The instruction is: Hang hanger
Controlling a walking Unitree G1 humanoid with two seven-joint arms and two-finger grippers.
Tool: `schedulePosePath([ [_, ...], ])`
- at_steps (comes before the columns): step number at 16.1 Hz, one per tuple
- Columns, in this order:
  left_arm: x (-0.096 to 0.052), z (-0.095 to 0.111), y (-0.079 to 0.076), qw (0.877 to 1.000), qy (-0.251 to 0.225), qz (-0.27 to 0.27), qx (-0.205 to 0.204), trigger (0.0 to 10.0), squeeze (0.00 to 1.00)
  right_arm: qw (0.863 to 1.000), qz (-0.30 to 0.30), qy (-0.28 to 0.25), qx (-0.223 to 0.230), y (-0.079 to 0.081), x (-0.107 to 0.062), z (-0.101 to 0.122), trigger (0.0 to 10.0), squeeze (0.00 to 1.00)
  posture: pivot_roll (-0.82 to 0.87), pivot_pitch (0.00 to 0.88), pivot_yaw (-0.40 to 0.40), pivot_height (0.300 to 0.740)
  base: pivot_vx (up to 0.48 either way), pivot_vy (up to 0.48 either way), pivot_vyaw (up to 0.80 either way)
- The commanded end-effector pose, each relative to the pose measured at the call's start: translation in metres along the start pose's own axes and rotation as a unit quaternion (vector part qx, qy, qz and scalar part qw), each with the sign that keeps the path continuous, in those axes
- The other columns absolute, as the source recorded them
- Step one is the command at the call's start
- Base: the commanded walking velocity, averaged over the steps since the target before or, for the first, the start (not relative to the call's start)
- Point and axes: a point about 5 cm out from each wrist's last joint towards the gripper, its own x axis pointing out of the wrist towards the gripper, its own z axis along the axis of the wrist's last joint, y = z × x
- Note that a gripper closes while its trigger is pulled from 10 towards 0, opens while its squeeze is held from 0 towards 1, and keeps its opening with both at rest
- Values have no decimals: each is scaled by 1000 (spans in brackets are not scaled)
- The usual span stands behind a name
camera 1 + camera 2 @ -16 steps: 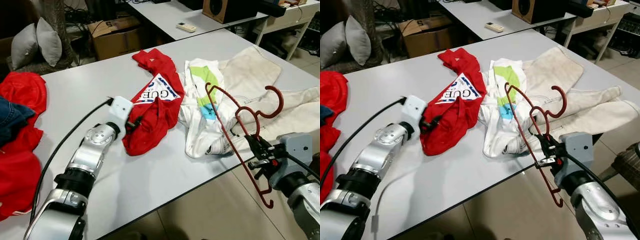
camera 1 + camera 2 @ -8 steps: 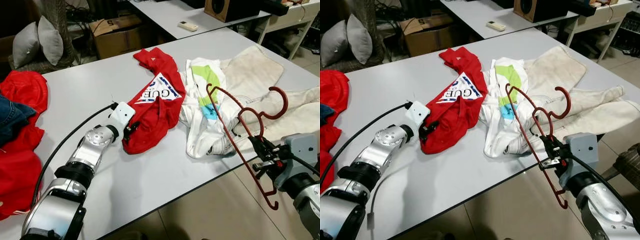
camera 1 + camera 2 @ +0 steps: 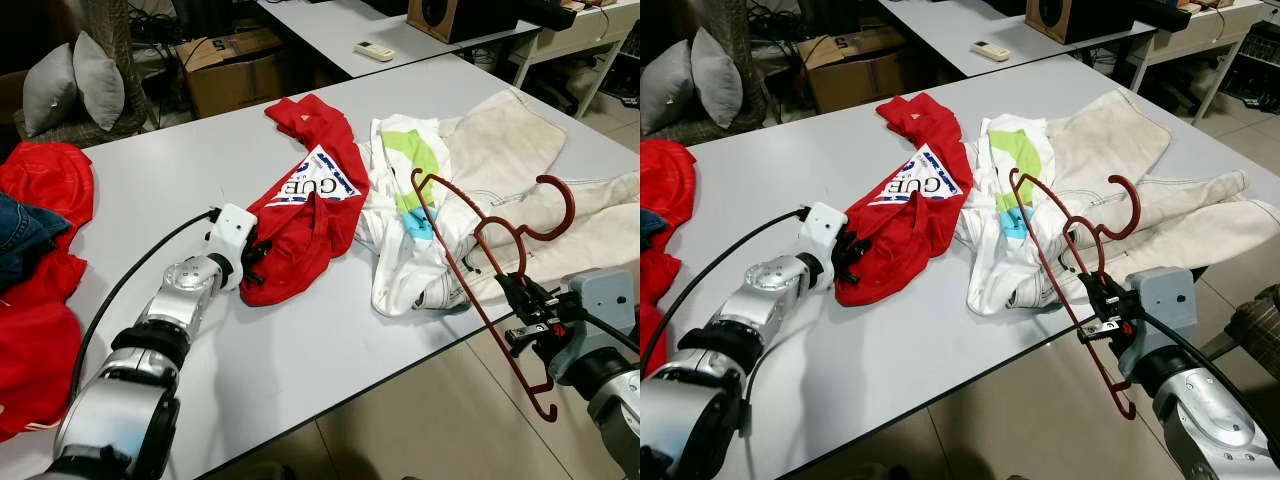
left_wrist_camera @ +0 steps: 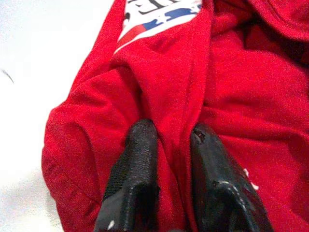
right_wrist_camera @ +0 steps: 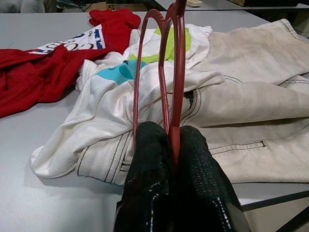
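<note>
Right gripper [image 3: 1102, 312] is closed tight on the red hanger [image 3: 480, 270], fingers [image 5: 149, 188] pinching the wire frame near its neck; the hanger is held up in the air, tilted, at the near edge of the grey table [image 3: 300, 350], hook end curling up over the cream trousers [image 3: 520, 150], low end dropping past the table edge toward the floor. Left gripper [image 3: 250, 262] is down on the table at the lower hem of the red T-shirt [image 3: 305, 215], both fingers [image 4: 137, 159] still apart with a fold of the red cloth between them. A white shirt with green and blue patches [image 3: 405, 200] lies bunched between the red T-shirt and the trousers, near the hanger but apart from it. Progress, as a judgement: early to middle. Hanger is picked up and secured, no garment is gripped yet, but hanger and T-shirt are well apart and nothing is threaded on the hanger. Left to do: bring the 2 together, get the hanger into the shirt, then hang it somewhere; no rail is visible. More red cloth [image 3: 40, 260] is piled at the table's far left, a cardboard box [image 3: 235, 70] stands behind.
</note>
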Motion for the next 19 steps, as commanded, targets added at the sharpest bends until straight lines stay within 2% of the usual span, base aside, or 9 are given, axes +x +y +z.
schedulePosePath([
  [1,0,-5,1,999,14,3,-30,0,0,1000,6,10,0,0,-1,-2,10000,0,-99,60,85,740,0,0,0],
  [5,1,3,6,999,-5,13,-45,0,0,999,34,1,-8,3,-2,1,10000,0,-95,56,85,740,0,0,0],
  [7,1,15,8,999,-24,2,-25,0,0,996,90,-22,6,12,-5,10,10000,0,-92,56,88,740,0,0,0],
  [9,-2,35,13,998,-60,2,26,0,0,982,179,-39,32,31,-9,19,10000,0,-90,59,92,740,0,0,0],
  [11,-6,61,15,993,-102,3,56,0,0,967,249,-18,54,50,-5,13,10000,0,-67,63,89,740,0,0,0],
  [15,-24,99,9,985,-154,-11,83,0,0,958,274,40,72,64,13,-6,10000,0,-18,66,80,740,0,0,0],
  [17,-34,101,1,980,-144,-35,135,0,0,958,275,25,79,65,18,-1,10000,0,-3,68,71,740,0,0,0],
  [18,-40,101,1,971,-131,-31,196,0,0,958,272,15,86,64,21,3,10000,0,14,70,61,740,0,0,0],
  [19,-43,101,1,966,-127,-27,224,0,0,959,268,11,89,63,22,5,10000,0,17,71,59,740,0,0,0],
])
